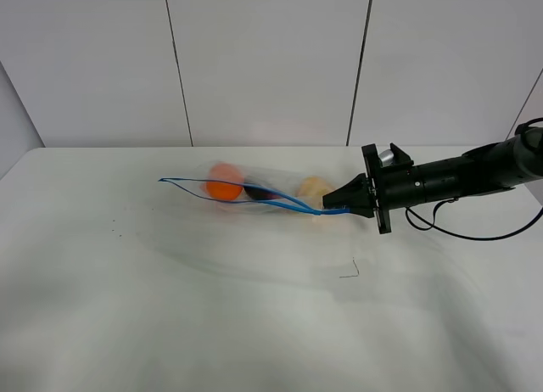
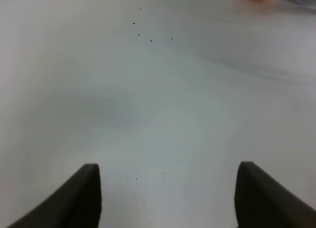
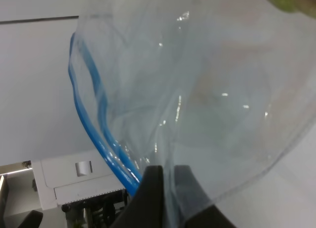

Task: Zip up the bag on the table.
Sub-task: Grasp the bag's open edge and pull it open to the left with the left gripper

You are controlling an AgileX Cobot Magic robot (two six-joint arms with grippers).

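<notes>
white surface: wide, matte, carries everything.

right arm: black, lies low over the surface, with a cable looping off behind it.

bag: clear plastic, lying on the surface straight out ahead of the right claw. its near end is at the claw tips and its far end is well away from them.

right claw: pressed together on the bag. in the wrist view the two fingers sit almost closed, with clear film caught between them, just beside the end of the zip strip.

zip strip: blue, runs from the right claw tips out along the bag's edge. its two tracks part a little way out from the claw, and the mouth gapes toward the far end.

left claw: spread wide over bare surface, nothing between its fingers.

inside the bag: yellow fruit nearest the right claw, dark eggplant beyond it, orange farthest out.

specks: tiny, dark, scattered on the surface ahead of the left claw.
</notes>
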